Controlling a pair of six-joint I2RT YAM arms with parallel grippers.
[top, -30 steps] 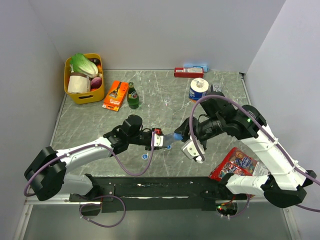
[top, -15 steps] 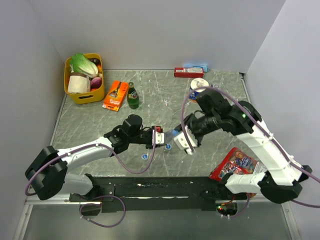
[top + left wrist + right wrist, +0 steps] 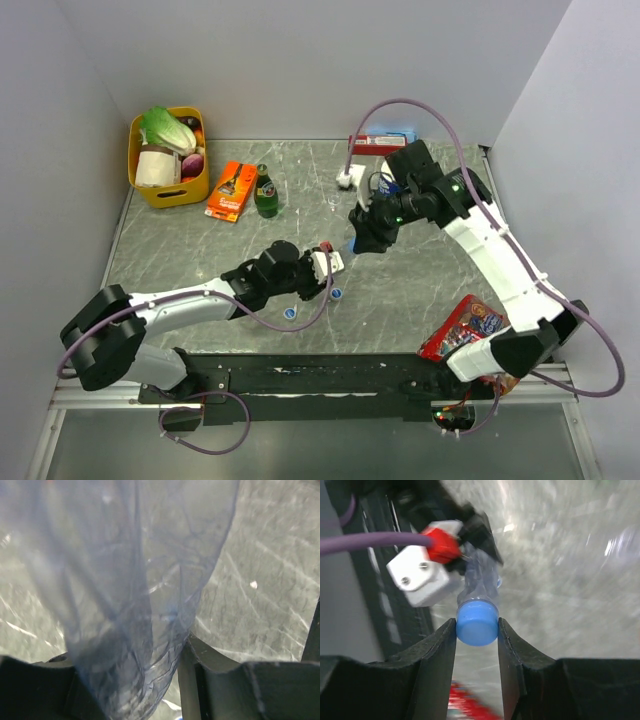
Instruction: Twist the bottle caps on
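**Cap pinched on the bottle's neck**

The right gripper (image 3: 477,630) has its two fingers pressed on both sides of a blue cap (image 3: 477,621), so it is gripping the cap. The cap sits on the thin end of the clear bottle (image 3: 135,595). The left gripper (image 3: 333,262) is closed tight round the body of that bottle, which looks squashed and crinkly there. The two grippers face each other with the bottle between them.

A white block with a red plug (image 3: 427,575) on the left gripper sits right beside the bottle, close to the right gripper's fingers.

A loose blue cap (image 3: 337,294) lies on the table just beside the left gripper, on the side of the arm bases. A second loose cap (image 3: 289,313) lies a bit further that way, next to the left arm.

Behind the right gripper, its own arm hides part of a blue-and-white paper roll (image 3: 383,185) and a red box (image 3: 378,146). Well past the left gripper stand a green glass bottle (image 3: 265,192), an orange packet (image 3: 232,190) and a yellow basket (image 3: 190,185) with a cabbage (image 3: 165,128) in it. A red snack bag (image 3: 470,328) lies by the right arm's base.
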